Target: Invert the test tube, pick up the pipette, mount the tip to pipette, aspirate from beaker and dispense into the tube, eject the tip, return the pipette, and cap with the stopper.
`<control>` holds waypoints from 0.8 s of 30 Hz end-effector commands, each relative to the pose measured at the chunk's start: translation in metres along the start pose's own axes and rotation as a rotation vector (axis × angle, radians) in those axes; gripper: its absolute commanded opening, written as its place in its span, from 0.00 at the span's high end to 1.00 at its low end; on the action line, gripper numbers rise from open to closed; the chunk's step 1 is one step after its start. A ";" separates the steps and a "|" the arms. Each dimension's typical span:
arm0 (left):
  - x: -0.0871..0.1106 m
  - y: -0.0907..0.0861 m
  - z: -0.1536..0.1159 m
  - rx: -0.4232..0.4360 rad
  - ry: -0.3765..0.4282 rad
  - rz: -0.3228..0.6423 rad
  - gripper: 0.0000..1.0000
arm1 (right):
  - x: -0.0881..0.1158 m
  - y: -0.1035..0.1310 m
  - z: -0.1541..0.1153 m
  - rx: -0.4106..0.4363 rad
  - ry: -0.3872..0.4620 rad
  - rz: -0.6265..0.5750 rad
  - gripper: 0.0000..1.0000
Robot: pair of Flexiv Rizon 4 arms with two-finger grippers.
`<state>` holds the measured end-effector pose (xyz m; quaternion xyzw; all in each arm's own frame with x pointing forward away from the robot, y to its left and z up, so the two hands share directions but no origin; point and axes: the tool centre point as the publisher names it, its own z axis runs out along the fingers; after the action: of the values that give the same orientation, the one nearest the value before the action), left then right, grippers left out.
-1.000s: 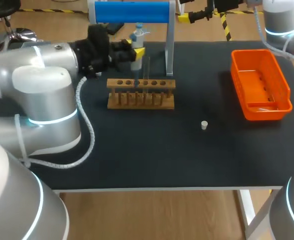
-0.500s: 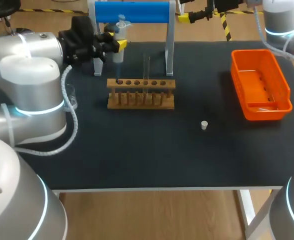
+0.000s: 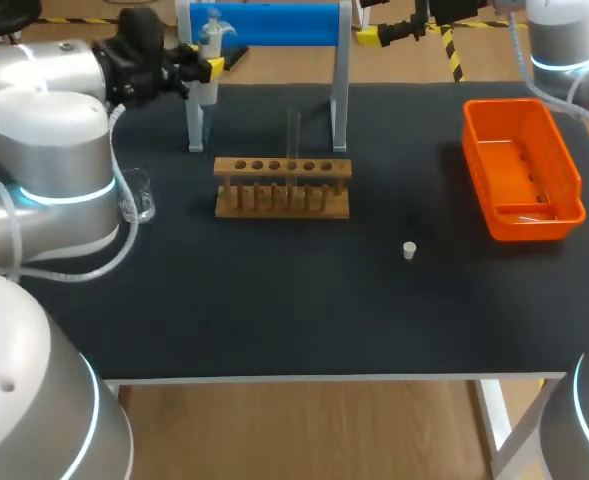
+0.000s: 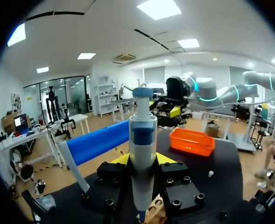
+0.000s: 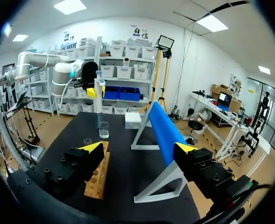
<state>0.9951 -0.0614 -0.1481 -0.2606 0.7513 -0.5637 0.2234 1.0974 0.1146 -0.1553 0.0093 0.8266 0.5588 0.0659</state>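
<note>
Left hand [image 3: 196, 70]: clamped on the pipette [image 3: 208, 88], raised at the counter's [image 3: 304, 310] far-left edge.
Beaker [image 3: 139, 196]: near the left edge.
Rack [image 3: 282, 186]: centre, test tube [image 3: 294, 135] upright in it.
Stopper [image 3: 409, 250]: alone on open counter.
Tray [image 3: 478, 172]: right edge.
Right hand [image 5: 139, 151]: fingers wide apart.

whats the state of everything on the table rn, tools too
pipette: upright, clamped in the left tool, raised by the blue stand
left tool: shut on the pipette
right tool: open, empty
test tube: upright in the wooden rack, uncapped
stopper: loose on the table, apart from the wooden rack
beaker: upright on the table
</note>
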 end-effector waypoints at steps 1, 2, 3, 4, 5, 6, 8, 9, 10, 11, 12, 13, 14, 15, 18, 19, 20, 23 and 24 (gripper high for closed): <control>-0.003 0.005 0.023 0.008 -0.111 -0.019 1.00 | -0.001 0.001 -0.001 0.004 0.003 0.001 0.00; -0.006 0.005 0.024 0.005 -0.131 -0.026 1.00 | -0.001 0.001 -0.001 0.004 0.003 0.001 0.00; -0.010 0.005 0.027 0.009 -0.157 -0.032 1.00 | -0.001 0.001 -0.001 0.004 0.003 0.001 0.00; -0.013 0.005 0.028 0.011 -0.182 -0.039 1.00 | -0.001 0.001 -0.001 0.004 0.003 0.001 0.00; -0.016 0.005 0.030 0.018 -0.194 -0.041 1.00 | -0.001 0.001 -0.001 0.004 0.003 0.001 0.00; -0.018 0.004 0.032 0.021 -0.204 -0.040 1.00 | -0.001 0.001 -0.001 0.004 0.003 0.001 0.00; -0.023 0.002 0.037 0.012 -0.222 -0.047 1.00 | -0.001 0.001 -0.001 0.004 0.003 0.001 0.00; -0.026 0.001 0.040 0.008 -0.223 -0.046 1.00 | -0.001 0.001 -0.001 0.004 0.003 0.001 0.00; -0.028 0.000 0.043 -0.004 -0.230 -0.044 1.00 | -0.001 0.001 -0.001 0.004 0.003 0.001 0.00; -0.031 -0.001 0.045 -0.008 -0.236 -0.046 1.00 | -0.001 0.001 -0.001 0.004 0.003 0.001 0.00; -0.033 -0.002 0.047 -0.009 -0.238 -0.046 1.00 | -0.001 0.001 -0.001 0.004 0.003 0.001 0.00; -0.036 -0.003 0.048 -0.016 -0.244 -0.046 1.00 | -0.001 0.001 -0.001 0.004 0.003 0.001 0.00; -0.039 -0.004 0.050 -0.020 -0.248 -0.045 1.00 | -0.001 0.001 -0.001 0.004 0.003 0.001 0.00; -0.042 -0.005 0.051 -0.023 -0.252 -0.047 1.00 | -0.001 0.001 -0.001 0.004 0.003 0.001 0.00; -0.049 -0.008 0.055 -0.043 -0.258 -0.044 1.00 | -0.001 0.001 -0.001 0.004 0.003 0.001 0.00; -0.052 -0.009 0.056 -0.054 -0.259 -0.042 1.00 | -0.001 0.001 -0.001 0.004 0.003 0.001 0.00; -0.054 -0.010 0.057 -0.065 -0.260 -0.040 1.00 | -0.001 0.001 -0.001 0.004 0.003 0.001 0.00; -0.062 -0.014 0.061 -0.099 -0.272 -0.043 1.00 | -0.001 0.001 -0.001 0.004 0.003 0.001 0.00; -0.065 -0.015 0.063 -0.112 -0.275 -0.044 1.00 | -0.001 0.001 -0.001 0.004 0.003 0.001 0.00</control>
<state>1.0741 -0.0621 -0.1549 -0.3510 0.7215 -0.5122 0.3064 1.0974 0.1146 -0.1553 0.0093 0.8266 0.5588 0.0659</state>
